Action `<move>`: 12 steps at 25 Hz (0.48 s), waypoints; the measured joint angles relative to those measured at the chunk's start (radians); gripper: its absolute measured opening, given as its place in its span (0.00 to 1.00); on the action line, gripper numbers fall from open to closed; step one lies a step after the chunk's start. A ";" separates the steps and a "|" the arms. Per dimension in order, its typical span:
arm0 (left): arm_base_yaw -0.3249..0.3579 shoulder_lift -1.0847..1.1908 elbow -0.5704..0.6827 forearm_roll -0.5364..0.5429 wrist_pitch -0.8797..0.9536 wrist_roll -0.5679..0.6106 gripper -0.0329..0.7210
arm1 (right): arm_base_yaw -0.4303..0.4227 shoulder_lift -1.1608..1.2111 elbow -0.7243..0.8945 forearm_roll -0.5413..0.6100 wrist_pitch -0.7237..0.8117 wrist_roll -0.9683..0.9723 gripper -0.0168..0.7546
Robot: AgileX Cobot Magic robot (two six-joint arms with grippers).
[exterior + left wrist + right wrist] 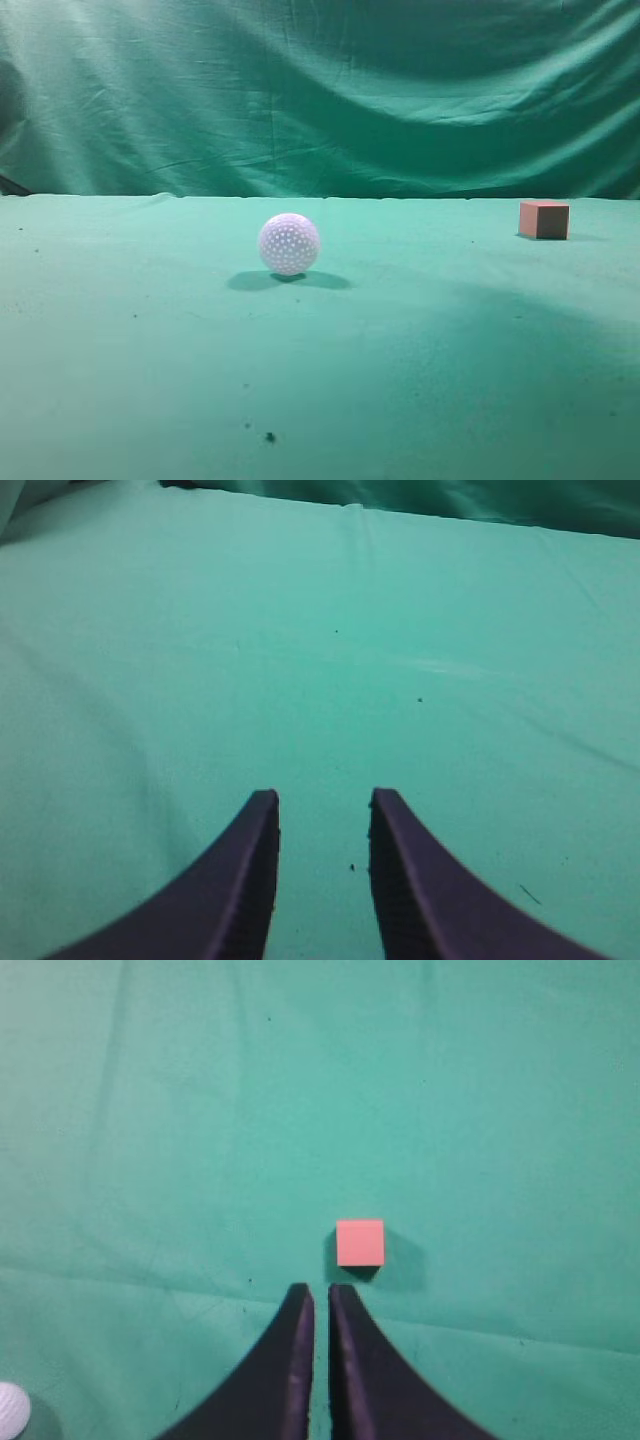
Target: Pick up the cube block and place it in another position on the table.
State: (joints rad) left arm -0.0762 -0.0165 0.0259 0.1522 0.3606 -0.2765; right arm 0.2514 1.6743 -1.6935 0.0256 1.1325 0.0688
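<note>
The salmon-pink cube block rests on the teal table at the far right, near the back edge. In the right wrist view the cube block lies just beyond my right gripper and slightly to the right of its tips. The right gripper's fingers are nearly together, hold nothing, and hang above the cloth. My left gripper is open and empty over bare cloth. Neither gripper shows in the exterior view.
A white dimpled ball sits near the table's middle, well left of the cube; its edge shows at the lower left of the right wrist view. A wrinkled green curtain hangs behind the table.
</note>
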 joint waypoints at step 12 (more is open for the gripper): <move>0.000 0.000 0.000 0.000 0.000 0.000 0.39 | 0.000 -0.655 0.588 0.003 -0.152 -0.006 0.02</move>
State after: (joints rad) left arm -0.0762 -0.0165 0.0259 0.1522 0.3606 -0.2765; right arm 0.2514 1.0189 -1.1053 0.0287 0.9803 0.0629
